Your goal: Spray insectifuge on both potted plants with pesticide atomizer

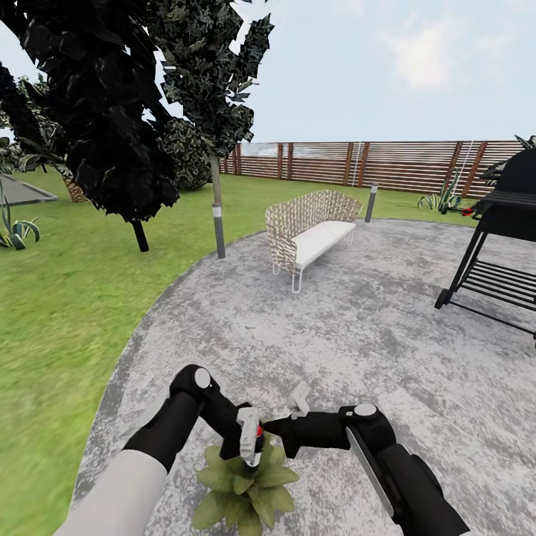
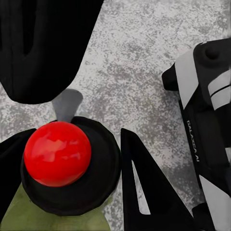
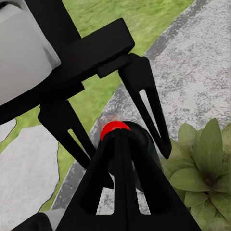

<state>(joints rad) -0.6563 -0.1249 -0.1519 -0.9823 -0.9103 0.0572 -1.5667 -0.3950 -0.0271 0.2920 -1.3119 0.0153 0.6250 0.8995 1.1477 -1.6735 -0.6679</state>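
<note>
Wicker bench (image 1: 309, 227) with white cushion on grey paving (image 1: 357, 335). Black grill (image 1: 506, 238) at right. Dark-leaved trees (image 1: 112, 97) on lawn (image 1: 59, 298). Slatted wooden fence (image 1: 387, 164) behind.

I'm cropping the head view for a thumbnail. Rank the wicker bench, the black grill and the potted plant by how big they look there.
1. Black grill, though the frame edge cuts it off.
2. Wicker bench.
3. Potted plant, partly behind the grippers.
Grill looks much bigger than the bench. The plant sits nearest the camera, so it looks bigger than it is.
</note>
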